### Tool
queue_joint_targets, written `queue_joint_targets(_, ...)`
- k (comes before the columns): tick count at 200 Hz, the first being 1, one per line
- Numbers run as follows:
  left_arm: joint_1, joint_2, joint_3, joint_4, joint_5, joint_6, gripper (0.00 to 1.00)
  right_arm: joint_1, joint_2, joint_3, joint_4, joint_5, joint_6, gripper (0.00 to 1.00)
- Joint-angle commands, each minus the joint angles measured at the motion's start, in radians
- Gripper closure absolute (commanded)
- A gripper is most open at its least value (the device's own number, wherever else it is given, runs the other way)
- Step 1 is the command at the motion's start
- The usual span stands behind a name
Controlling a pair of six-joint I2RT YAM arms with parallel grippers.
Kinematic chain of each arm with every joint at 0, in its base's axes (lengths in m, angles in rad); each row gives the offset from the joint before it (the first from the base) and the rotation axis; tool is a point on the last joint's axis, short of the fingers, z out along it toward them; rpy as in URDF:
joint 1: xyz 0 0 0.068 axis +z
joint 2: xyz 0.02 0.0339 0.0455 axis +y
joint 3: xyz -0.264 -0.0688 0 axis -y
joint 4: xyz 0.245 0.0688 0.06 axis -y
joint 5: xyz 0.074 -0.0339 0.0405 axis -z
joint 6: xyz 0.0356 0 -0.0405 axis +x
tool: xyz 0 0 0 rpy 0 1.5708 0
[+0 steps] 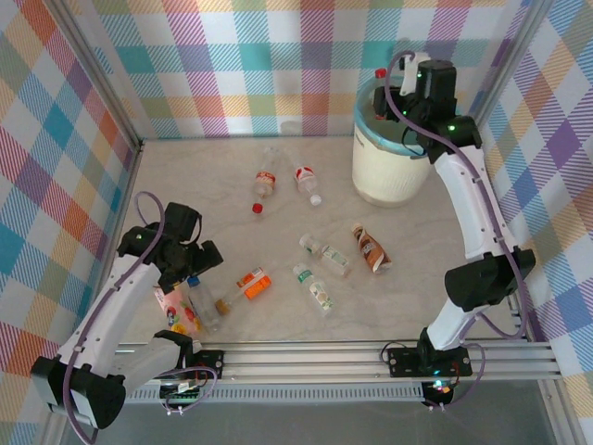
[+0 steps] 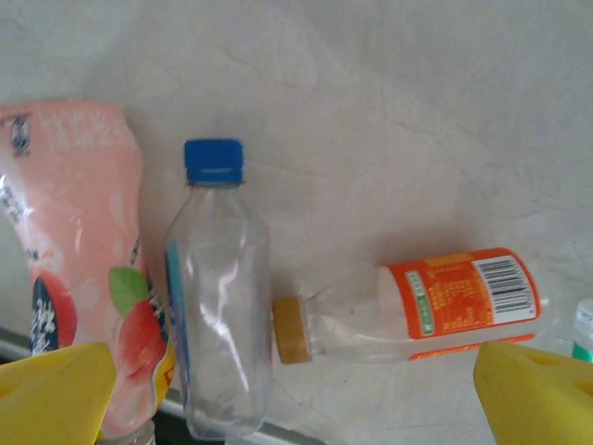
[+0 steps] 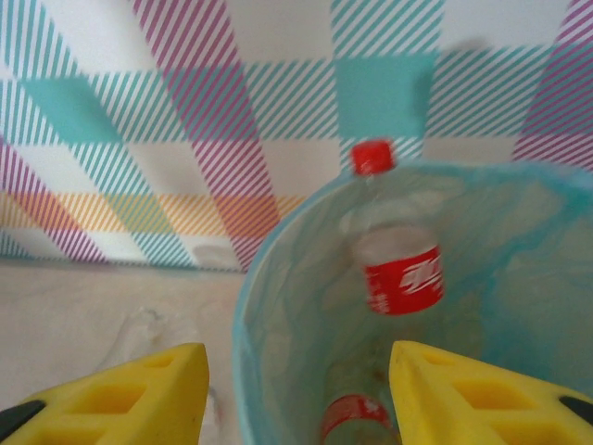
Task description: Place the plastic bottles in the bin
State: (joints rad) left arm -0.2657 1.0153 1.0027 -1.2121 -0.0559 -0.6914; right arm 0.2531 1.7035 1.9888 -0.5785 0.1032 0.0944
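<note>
Most of the counter (image 1: 306, 227) to the near and left side of the bin (image 1: 389, 176) carries loose plastic bottles, eight by my count. My right jaws hang directly over the bin's mouth, partly open with nothing between them. Inside the bin a red-labelled bottle (image 3: 398, 273) leans on the far wall, cap up, with another bottle (image 3: 357, 417) at the bottom, so I judge that side's drop done.

Well apart from the bin, toward the near left, my left jaws are spread wide and empty above a blue-capped clear bottle (image 2: 218, 297). A pink-labelled bottle (image 2: 83, 260) lies against it on the side away from the bin. An orange-labelled bottle (image 2: 454, 301) lies on the bin side, its tan cap almost touching.

The step in hand is the next pick. I judge it calls for centring on the clear bottle, lowering past both neighbours, closing across its body, then carrying it to the bin. A red-capped bottle lies left of the bin.
</note>
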Motion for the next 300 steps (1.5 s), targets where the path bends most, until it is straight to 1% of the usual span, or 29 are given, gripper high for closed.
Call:
queue_joint_targets(1,0.010,-0.023,-0.033,-0.090,0.014,-0.064,0.02,0.034,-0.007,-0.044,0.008,-0.040,0.027,0.44)
queue_joint_targets(19,0.010,-0.027,-0.070,-0.115,0.026,-0.092,0.02,0.050,-0.021,-0.099,0.035,-0.056,0.034,0.44)
queue_joint_targets(54,0.010,-0.069,-0.170,-0.082,0.088,-0.146,0.03,0.060,-0.029,-0.153,0.055,-0.092,0.045,0.43)
queue_joint_targets(110,0.010,-0.078,-0.264,-0.055,0.090,-0.179,0.03,0.065,-0.022,-0.203,0.080,-0.126,0.057,0.42)
queue_joint_targets(125,0.010,-0.064,-0.293,-0.021,0.098,-0.175,0.04,0.068,-0.013,-0.219,0.086,-0.136,0.066,0.42)
queue_joint_targets(155,0.010,-0.017,-0.324,0.064,0.132,-0.157,0.08,0.075,0.008,-0.229,0.073,-0.160,0.076,0.41)
queue_joint_targets(188,0.010,0.060,-0.345,0.148,0.141,-0.141,0.08,0.084,0.016,-0.241,0.072,-0.169,0.076,0.41)
queue_joint_targets(214,0.008,0.107,-0.335,0.243,0.145,-0.126,0.08,0.086,0.015,-0.243,0.070,-0.175,0.076,0.41)
queue_joint_targets(243,0.011,0.175,-0.283,0.332,0.137,-0.096,0.11,0.087,0.013,-0.243,0.069,-0.181,0.076,0.41)
queue_joint_targets(266,0.012,0.255,-0.220,0.372,0.137,-0.057,0.14,0.088,0.012,-0.242,0.068,-0.182,0.075,0.41)
queue_joint_targets(300,0.014,0.369,-0.142,0.399,0.164,0.005,0.24,0.089,0.008,-0.242,0.059,-0.181,0.074,0.41)
